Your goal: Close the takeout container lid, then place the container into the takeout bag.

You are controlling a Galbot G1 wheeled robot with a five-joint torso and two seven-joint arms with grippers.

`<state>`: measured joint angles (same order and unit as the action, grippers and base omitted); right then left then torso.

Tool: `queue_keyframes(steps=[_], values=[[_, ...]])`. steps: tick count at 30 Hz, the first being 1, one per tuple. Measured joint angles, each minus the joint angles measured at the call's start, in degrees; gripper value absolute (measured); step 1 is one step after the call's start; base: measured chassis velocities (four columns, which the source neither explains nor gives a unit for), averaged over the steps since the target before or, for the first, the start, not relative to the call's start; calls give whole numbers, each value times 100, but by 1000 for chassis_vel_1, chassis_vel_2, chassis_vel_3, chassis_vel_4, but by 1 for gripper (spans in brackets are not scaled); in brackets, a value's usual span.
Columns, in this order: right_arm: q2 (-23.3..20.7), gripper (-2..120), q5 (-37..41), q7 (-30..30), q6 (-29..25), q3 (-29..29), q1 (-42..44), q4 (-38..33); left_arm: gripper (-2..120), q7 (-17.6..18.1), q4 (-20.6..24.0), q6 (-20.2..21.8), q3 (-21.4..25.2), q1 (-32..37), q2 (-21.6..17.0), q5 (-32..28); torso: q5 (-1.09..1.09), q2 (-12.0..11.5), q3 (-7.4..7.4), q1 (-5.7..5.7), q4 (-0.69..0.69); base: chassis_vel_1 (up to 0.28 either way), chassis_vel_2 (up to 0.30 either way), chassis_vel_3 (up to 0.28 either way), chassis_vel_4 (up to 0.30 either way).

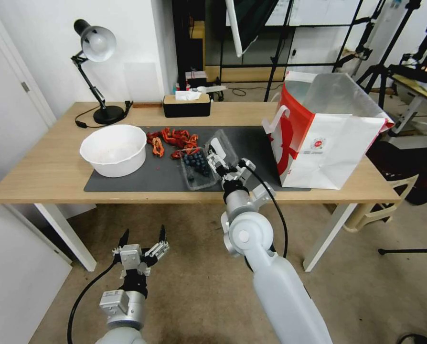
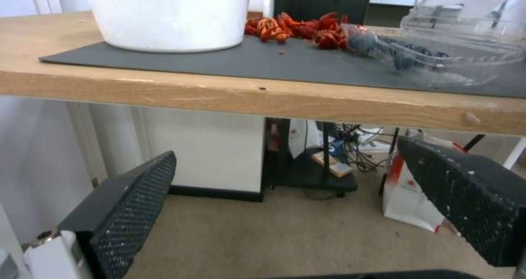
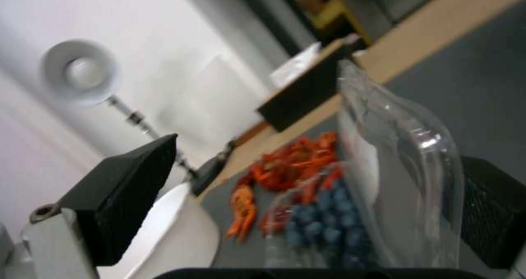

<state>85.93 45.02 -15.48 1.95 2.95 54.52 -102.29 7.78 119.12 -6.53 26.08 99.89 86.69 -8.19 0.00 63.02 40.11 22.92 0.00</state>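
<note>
The takeout container [image 1: 197, 168], a small clear clamshell holding dark blueberries, sits on the dark mat in front of me. Its lid [image 1: 224, 146] stands open, tilted up to the right. My right gripper [image 1: 217, 156] is open at the container's right side. In the right wrist view the lid [image 3: 394, 164] rises between the spread fingers [image 3: 126, 197], close to the far pad, with the blueberries [image 3: 323, 225] beside it. The takeout bag [image 1: 325, 138] stands open on the table's right. My left gripper [image 1: 143, 236] hangs open below the table's front edge.
A round white bowl [image 1: 114, 149] sits on the mat's left, with red crayfish [image 1: 173, 140] between it and the container. A desk lamp [image 1: 98, 48] and a black tissue box [image 1: 186, 104] stand at the back. The table edge [image 2: 274, 102] is above the left gripper.
</note>
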Motion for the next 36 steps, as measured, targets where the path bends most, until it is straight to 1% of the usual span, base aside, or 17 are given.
queue_keyframes(steps=[2, 5, 7, 10, 13, 14, 16, 18, 20, 21, 23, 27, 28, 29, 31, 32, 36], values=[[-63, 100, 89, 444, 125, -16, -44, 69, 100, 5, -11, -20, -4, 14, 12, 4, 0, 0, 0, 0, 0, 0, 0, 0, 0], [-80, 100, 131, 594, 171, -20, -65, 100, 100, 7, -16, -24, -4, 16, 16, 6, 1, 0, 0, 0, 0, 0, 0, 0, 0], [-117, 100, 215, 928, 301, -21, -118, 176, 100, 10, -23, -30, -10, 19, 28, 10, 0, 0, 0, 0, 0, 0, 0, 0, 0], [-150, 100, 354, 1237, 386, -29, -189, 262, 100, 10, -27, -33, -23, 20, 41, 16, 0, 0, 0, 1, 0, 0, 0, 0, 0], [-150, 100, 354, 1237, 386, -29, -189, 262, 100, 10, -27, -33, -23, 20, 41, 16, 0, 0, 0, 1, 0, 0, 0, 0, 0], [-183, 100, 608, 1431, 572, -62, -283, 323, 100, 11, -38, -36, -42, 23, 57, 27, 1, 0, 0, 1, 0, 0, 0, 0, 0], [-187, 100, 995, 1382, 823, -75, -373, 351, 100, 12, -46, -43, -63, 31, 72, 48, 0, 0, 0, 1, 1, 0, 0, 0, 0], [-184, 100, 1151, 1322, 938, -73, -398, 358, 100, 13, -47, -44, -70, 34, 76, 52, 0, 0, 0, 1, 0, 0, 0, 0, 0], [-174, 100, 1785, 1175, 1575, 35, -491, 468, 100, 13, -49, -46, -73, 29, 59, 54, 0, 0, -1, 0, 0, 0, 0, 0, 0], [-174, 100, 1785, 1175, 1575, 35, -491, 468, 100, 13, -49, -46, -73, 29, 59, 54, 0, 0, -1, 0, 0, 0, 0, 0, 0], [-164, 100, 2596, 841, 2011, 139, -520, 522, 100, 13, -44, -46, -71, 27, 41, 51, 0, 0, -1, 0, 0, 0, 0, 0, 0], [-195, 100, 3063, 603, 2121, 181, -521, 482, 100, 13, -23, -44, -62, 24, 16, 45, 0, 0, -1, 0, 0, 0, 0, 0, 0], [-211, 96, 3123, 553, 2124, 193, -532, 456, 100, 14, -15, -43, -61, 11, 3, 38, 0, 0, 0, 0, 0, 0, 0, 0, 0], [-211, 96, 3123, 553, 2124, 193, -532, 456, 100, 14, -15, -43, -61, 11, 3, 38, 0, 0, 0, 0, 0, 0, 0, 0, 0], [-246, 89, 3164, 475, 2129, 198, -553, 420, 100, 16, -2, -29, -73, -16, -4, 31, 0, 0, -1, 0, 0, 0, 0, 0, 0], [-246, 89, 3164, 475, 2129, 198, -553, 420, 100, 16, -2, -29, -73, -16, -4, 31, 0, 0, -1, 0, 0, 0, 0, 0, 0], [-269, 75, 3264, 350, 2149, 205, -554, 400, 100, 21, 23, 7, -115, -48, -20, -45, 0, 0, 0, 0, 0, 0, 0, 0, 0]])
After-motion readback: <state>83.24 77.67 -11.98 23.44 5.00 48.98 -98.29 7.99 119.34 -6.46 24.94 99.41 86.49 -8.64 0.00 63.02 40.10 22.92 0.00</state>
